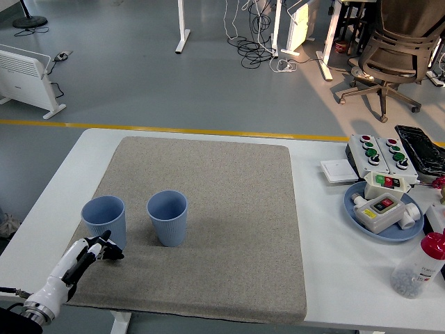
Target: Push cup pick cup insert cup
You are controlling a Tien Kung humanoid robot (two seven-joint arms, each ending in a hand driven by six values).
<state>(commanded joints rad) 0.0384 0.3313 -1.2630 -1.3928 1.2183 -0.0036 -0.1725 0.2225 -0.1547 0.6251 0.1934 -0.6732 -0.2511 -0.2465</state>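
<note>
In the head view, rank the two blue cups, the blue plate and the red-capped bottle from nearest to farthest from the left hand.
1. Left blue cup, just above the left hand, at the mat's left edge.
2. Right blue cup, to its right on the mat.
3. Blue plate and red-capped bottle, far right; too close to call.

Two blue cups, the left cup (104,219) and the right cup (167,217), stand near each other on the grey mat (222,209) with a narrow gap between. The left robot hand (97,250) crowds the left cup's near base. Mat right of them lies open.
</note>
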